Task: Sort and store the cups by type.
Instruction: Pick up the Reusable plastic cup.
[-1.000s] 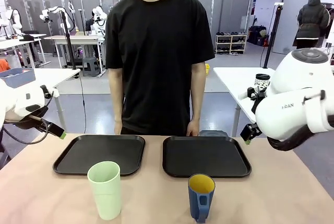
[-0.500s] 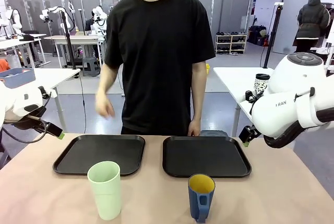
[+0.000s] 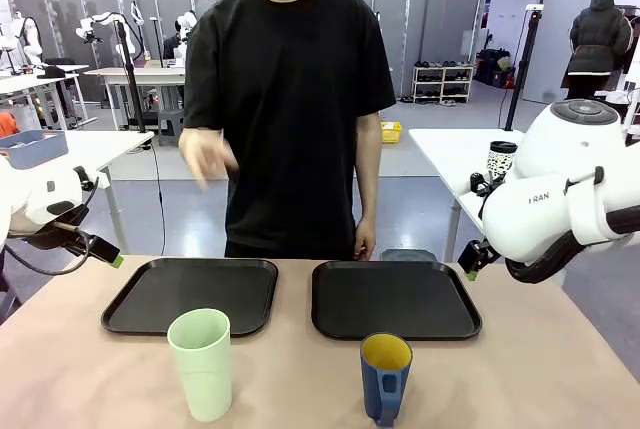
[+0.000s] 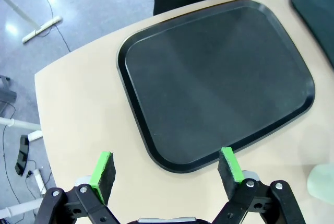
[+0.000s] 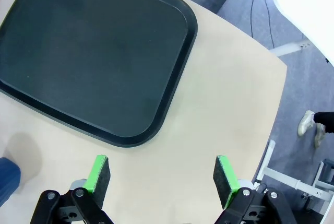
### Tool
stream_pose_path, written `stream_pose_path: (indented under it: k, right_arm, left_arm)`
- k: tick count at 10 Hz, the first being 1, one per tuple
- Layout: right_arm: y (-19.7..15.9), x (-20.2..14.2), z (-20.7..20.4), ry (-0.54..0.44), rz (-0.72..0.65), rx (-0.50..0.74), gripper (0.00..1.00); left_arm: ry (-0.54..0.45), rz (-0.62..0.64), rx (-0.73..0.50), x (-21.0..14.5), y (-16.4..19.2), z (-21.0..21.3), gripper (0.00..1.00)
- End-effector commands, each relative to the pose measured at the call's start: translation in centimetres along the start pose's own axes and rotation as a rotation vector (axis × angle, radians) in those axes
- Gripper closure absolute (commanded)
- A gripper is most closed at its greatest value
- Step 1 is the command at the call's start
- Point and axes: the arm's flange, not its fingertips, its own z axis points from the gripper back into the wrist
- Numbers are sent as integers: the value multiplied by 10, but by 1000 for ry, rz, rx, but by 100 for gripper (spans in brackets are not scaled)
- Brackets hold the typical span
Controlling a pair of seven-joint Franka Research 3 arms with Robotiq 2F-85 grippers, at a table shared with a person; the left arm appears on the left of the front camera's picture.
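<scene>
Green tumbler: upright on tabletop, before left tray.
Blue mug: upright before right tray, handle facing robot.
Left hand, right hand: both spread, empty.
Advice: grip tumbler mid-wall, gently; take mug clear of handle; one type per tray.

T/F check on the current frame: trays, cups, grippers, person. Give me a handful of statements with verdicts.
1. The left tray and right tray are bare. True.
2. The tumbler stands on the left tray. False: it stands on the table, in front of that tray.
3. The left gripper is open and holds nothing. True.
4. The mug lies on its side. False: it is upright, in front of the right tray.
5. The right gripper is shut on the mug. False: it is open and holds nothing.
6. The person has one hand raised. True.
</scene>
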Motion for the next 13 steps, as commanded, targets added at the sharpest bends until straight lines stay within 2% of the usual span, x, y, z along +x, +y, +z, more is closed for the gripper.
stream_pose_path:
  k: [1,13]
  right_arm:
    - [0,-1,-1,1,-1,2,0]
    - [0,-1,-1,1,-1,2,0]
  left_arm:
    - [-5,-1,-2,1,-1,2,0]
    - [-5,-1,-2,1,-1,2,0]
